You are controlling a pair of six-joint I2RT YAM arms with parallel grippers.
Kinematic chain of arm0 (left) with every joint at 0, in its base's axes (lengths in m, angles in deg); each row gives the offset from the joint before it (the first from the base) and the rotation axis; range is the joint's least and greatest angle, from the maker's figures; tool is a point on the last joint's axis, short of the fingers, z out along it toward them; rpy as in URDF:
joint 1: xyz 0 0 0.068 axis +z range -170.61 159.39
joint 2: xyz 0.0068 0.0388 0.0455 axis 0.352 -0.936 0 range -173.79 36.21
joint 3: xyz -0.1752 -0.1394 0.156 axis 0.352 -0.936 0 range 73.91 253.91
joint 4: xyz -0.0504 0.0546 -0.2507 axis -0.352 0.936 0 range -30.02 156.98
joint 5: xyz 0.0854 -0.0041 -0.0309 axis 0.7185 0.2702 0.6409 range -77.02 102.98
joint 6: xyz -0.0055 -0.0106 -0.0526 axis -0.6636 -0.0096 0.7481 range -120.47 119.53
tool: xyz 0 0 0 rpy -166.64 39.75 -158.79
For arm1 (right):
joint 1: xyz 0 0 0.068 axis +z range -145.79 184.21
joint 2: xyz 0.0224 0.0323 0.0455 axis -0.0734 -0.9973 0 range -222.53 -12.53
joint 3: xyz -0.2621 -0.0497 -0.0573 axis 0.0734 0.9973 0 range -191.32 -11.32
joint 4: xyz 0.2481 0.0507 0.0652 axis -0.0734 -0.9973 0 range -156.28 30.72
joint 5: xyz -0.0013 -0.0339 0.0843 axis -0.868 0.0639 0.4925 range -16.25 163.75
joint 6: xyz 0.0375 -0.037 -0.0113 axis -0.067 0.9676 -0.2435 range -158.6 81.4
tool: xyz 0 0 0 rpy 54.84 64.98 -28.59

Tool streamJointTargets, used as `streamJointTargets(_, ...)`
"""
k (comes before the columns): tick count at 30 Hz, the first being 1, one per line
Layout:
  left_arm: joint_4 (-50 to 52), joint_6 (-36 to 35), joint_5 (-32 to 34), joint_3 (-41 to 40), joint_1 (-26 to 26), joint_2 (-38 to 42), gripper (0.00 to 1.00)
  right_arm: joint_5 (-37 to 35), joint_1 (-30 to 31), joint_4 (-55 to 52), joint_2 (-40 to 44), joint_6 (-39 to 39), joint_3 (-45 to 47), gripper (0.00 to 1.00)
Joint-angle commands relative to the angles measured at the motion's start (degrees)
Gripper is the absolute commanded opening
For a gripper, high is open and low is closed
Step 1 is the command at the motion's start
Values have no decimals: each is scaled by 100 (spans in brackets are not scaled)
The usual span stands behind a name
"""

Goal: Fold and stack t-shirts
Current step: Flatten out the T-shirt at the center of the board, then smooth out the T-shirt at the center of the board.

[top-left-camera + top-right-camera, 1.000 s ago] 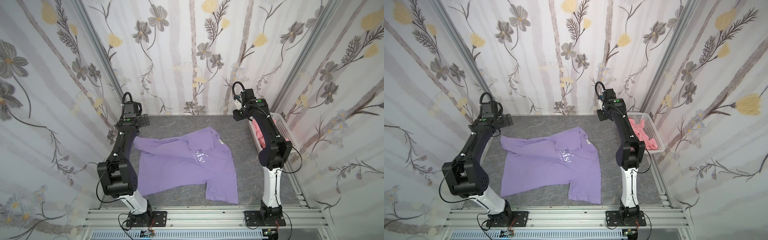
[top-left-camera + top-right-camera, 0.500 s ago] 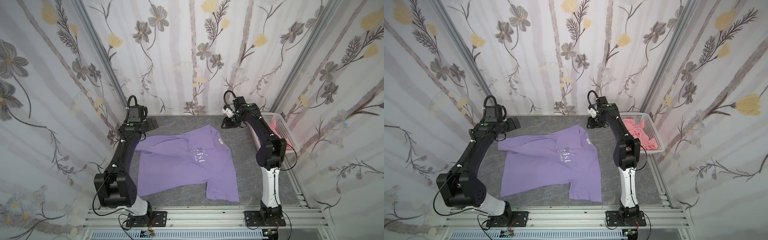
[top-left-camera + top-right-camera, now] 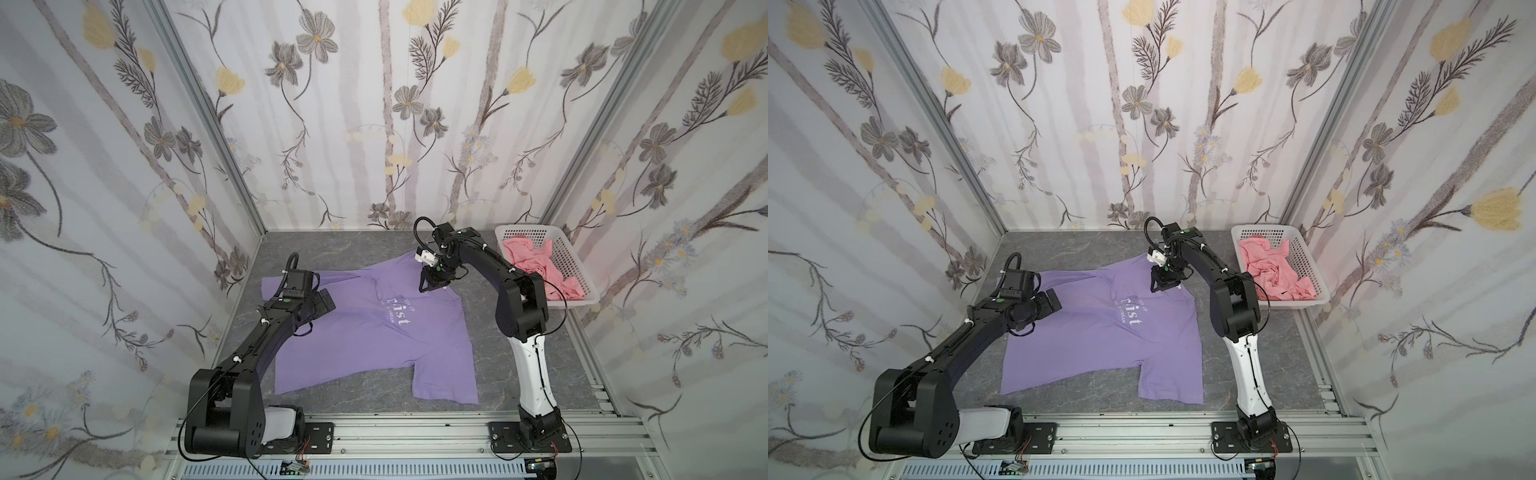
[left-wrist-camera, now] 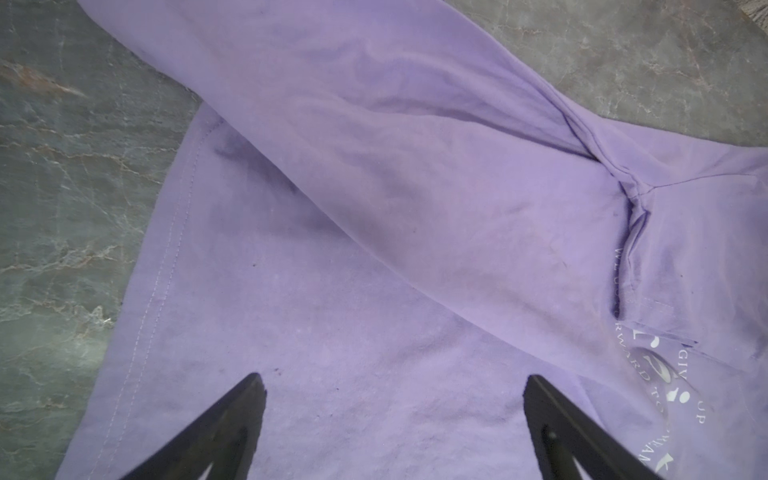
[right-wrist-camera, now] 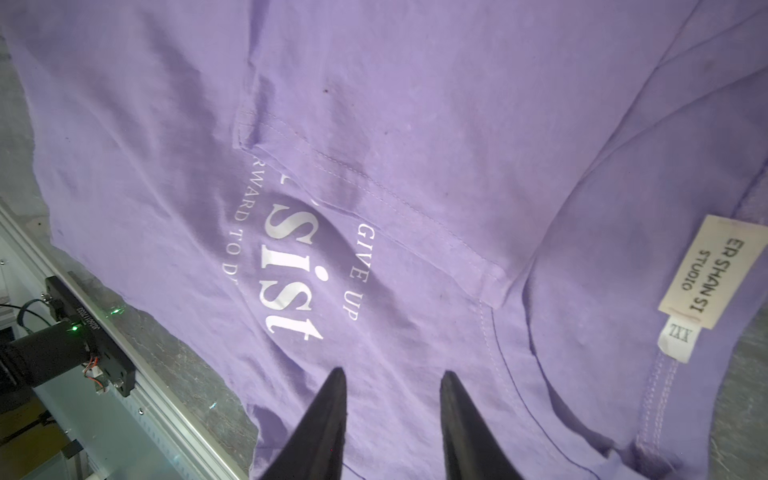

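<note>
My right gripper (image 5: 392,372) hangs with a narrow gap between its jaws and nothing between them, tips just above the purple shirt (image 3: 365,345) near its collar, at the shirt's 1 o'clock; the neck label (image 5: 715,270) lies just beside it. My left gripper (image 4: 392,376) is spread wide and empty over the left part of the shirt's body, inside the stitched hem. I judge the task barely begun. The purple shirt lies in the middle of the table, spread but skewed and not folded. One flap lies doubled across the chest and hides part of the white lettering (image 3: 399,316), and a sleeve juts out at 5 o'clock. The pink shirt (image 3: 536,266) sits crumpled in the white basket (image 3: 525,227) at 2 o'clock, and no stack exists yet. What remains, as I see it, is flattening, folding the purple one, fetching and folding the pink one, then stacking. For room, bare table runs along 12 o'clock behind the collar and at 3 o'clock up to the basket, with a thin strip at 6 o'clock before the rail (image 3: 415,428). At 9 o'clock the shirt's edge lies near the wall, so I would expect little room there.
</note>
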Motion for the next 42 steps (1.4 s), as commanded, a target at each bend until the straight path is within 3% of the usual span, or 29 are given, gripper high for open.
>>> streamJointTargets(1, -357, 241, 42, -178, -9, -44, 100, -199, -87, -4, -228, 81, -139, 36)
streamJointTargets(10, -459, 198, -144, 4, -25, -504, 100, -95, -235, -18, -781, -68, -642, 36)
streamJointTargets(25, -540, 200, -402, 219, -88, -1167, 100, -66, 104, -50, -1135, -163, -894, 37)
streamJointTargets(28, -528, 182, -410, 228, -97, -1169, 100, -112, 115, -80, -1267, -168, -991, 27)
streamJointTargets(30, -507, 160, -407, 228, -97, -1155, 100, -129, 124, -98, -1347, -168, -1046, 3)
streamJointTargets(31, -503, 138, -409, 228, -97, -1163, 100, -130, 123, -107, -1373, -177, -1070, 0)
streamJointTargets(42, -427, 54, -474, 101, -163, -1226, 100, -436, 66, -317, -1066, -194, -1958, 0)
